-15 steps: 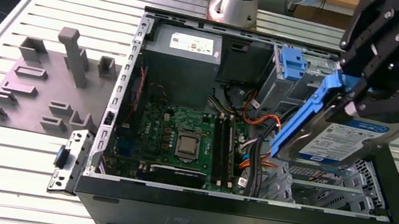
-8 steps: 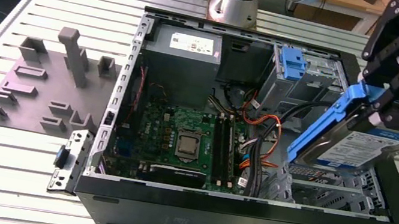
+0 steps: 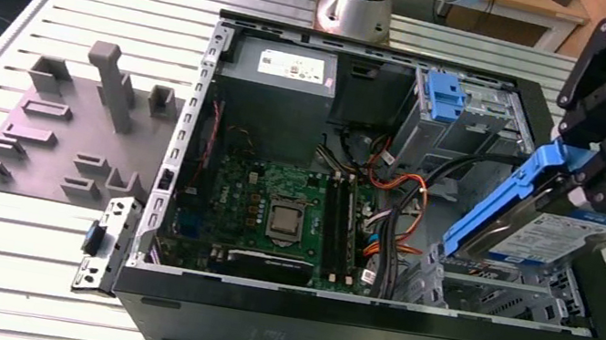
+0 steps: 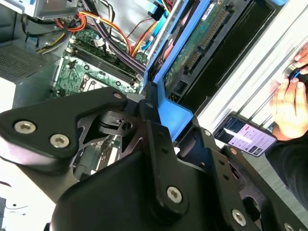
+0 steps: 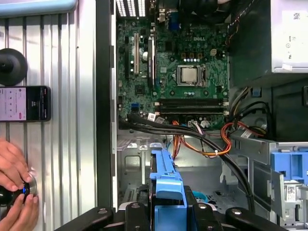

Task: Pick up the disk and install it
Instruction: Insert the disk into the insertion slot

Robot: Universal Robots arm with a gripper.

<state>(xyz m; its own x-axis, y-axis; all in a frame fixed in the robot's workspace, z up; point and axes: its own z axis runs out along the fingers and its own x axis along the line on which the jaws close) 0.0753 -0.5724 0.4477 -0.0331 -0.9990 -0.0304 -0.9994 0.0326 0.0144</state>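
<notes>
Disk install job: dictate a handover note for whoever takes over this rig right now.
Gripper: shut on the disk, clamped on the upper end of its blue bracket.
Disk: off the table, tilted, held over the metal drive cage at the exterior view's right end of the open computer case.
Done: pickup.
Left: the disk is not yet seated in the case.
Note: a person's hands are at the table beside the case, near a phone.

- My gripper (image 3: 580,172) is cut off at the exterior view's right edge.
- In the first wrist view, my gripper's body hides one end of the disk (image 5: 167,185).
- A person's hand (image 5: 12,166) runs off that picture's edge.
</notes>
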